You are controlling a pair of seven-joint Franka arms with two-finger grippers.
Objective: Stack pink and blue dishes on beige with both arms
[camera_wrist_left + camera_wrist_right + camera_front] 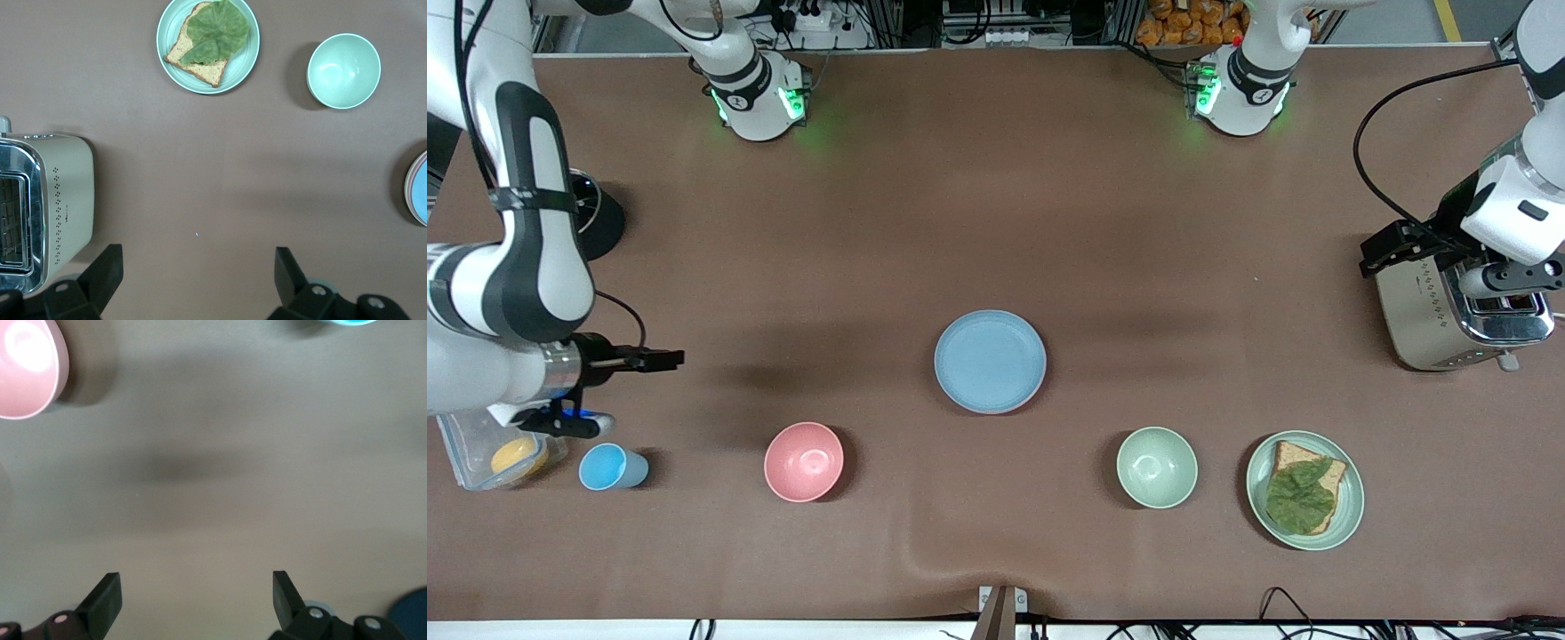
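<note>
Beige toaster bears small writing, perhaps a brand, unreadable.

A robotics lab: two arm bases bolted to a brown-covered desk, with cables and power strips along its far edge.

No legible text, label, brand, number or sign anywhere. Only a small dark mark low on the side of the toaster at the left arm's end of the surface, beside its rows of perforated dots, possibly a brand name but too small to read. Nothing printed on the plates, bowls or cup.
</note>
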